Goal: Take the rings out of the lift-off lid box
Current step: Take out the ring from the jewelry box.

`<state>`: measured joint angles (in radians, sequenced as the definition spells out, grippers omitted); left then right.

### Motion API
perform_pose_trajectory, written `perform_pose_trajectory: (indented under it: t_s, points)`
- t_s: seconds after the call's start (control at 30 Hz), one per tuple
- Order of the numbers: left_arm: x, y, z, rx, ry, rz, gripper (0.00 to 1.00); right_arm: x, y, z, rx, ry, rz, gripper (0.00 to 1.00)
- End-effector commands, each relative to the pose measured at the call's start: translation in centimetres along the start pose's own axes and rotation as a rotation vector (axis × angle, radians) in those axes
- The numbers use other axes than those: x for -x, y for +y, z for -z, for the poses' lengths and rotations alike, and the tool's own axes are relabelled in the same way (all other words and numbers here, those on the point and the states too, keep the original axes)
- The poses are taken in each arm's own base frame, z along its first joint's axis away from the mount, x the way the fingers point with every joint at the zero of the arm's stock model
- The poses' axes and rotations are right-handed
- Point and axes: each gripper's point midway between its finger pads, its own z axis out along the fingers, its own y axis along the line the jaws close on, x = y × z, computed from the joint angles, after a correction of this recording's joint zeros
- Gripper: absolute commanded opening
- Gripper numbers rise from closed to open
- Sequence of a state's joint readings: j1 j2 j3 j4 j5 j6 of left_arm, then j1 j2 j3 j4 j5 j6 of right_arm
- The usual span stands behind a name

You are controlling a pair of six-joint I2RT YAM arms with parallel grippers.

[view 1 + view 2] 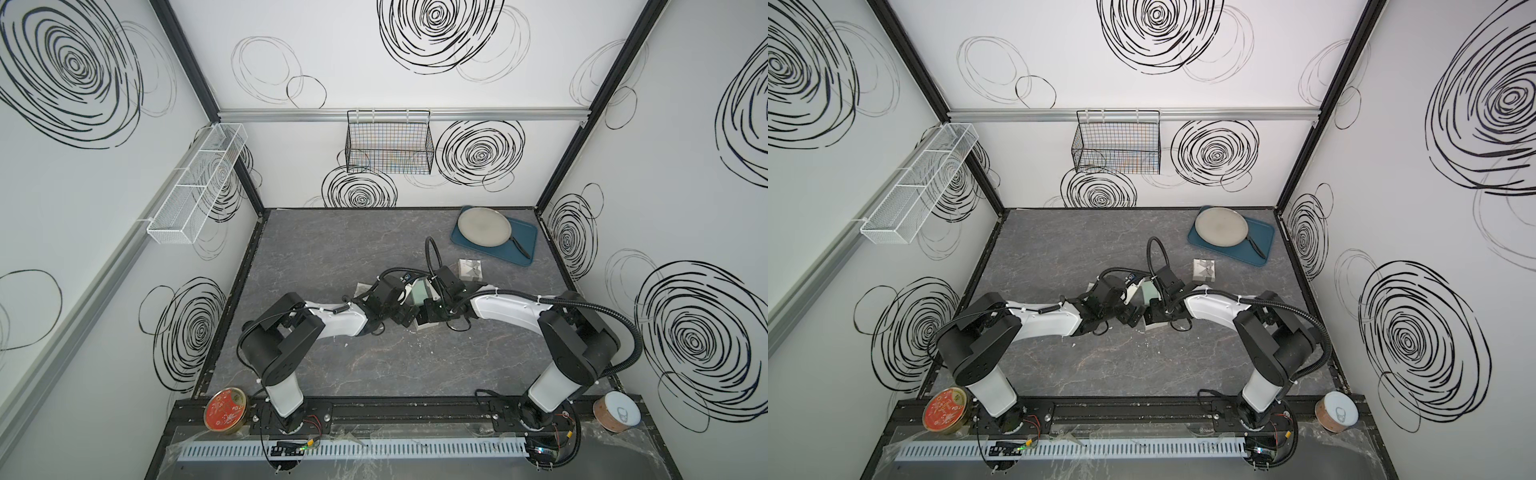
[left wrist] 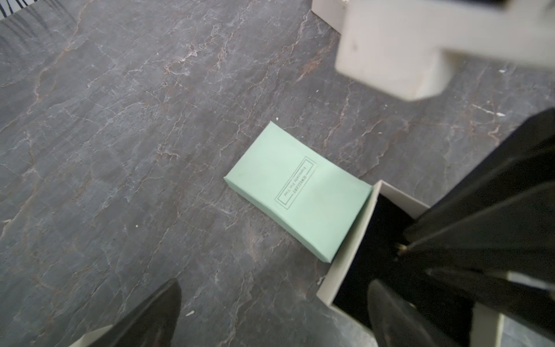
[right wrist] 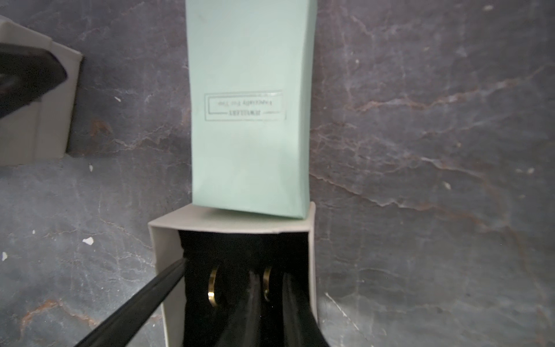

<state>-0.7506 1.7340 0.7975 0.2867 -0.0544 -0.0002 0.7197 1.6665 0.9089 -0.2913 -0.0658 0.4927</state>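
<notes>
Right wrist view: a gold ring point(image 3: 266, 284) is seen lower centre between nearly closed fingers point(image 3: 295, 309) of the right gripper point(image 3: 271, 278); whether it is gripped cannot be told.

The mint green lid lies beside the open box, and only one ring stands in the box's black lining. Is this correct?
Not quite: the right wrist view shows two rings, not one, standing in the black lining of the open box. The mint green lid does lie beside it.
</notes>
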Motion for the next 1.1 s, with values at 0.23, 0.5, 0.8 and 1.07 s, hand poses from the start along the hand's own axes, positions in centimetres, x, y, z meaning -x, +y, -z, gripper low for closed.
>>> perform_pose_trajectory:
  t_s: [0.23,0.5,0.8,1.07]
  points:
    - [0.5,-0.3,-0.7,0.0,-0.006,-0.028,1.0,0.3,0.4,-0.4,-0.041,0.003,0.021,0.09]
    - [0.1,-0.5,-1.2,-0.004,0.009,-0.026,1.0,0.5,0.7,0.5,-0.033,-0.016,0.032,0.0]
    - [-0.1,-0.5,-1.5,-0.004,0.022,-0.027,1.0,0.7,1.3,1.4,-0.001,-0.045,0.042,0.0]
    - [-0.2,-0.4,-1.5,-0.007,0.02,-0.018,1.0,0.6,1.2,2.2,0.017,-0.086,0.033,0.0]
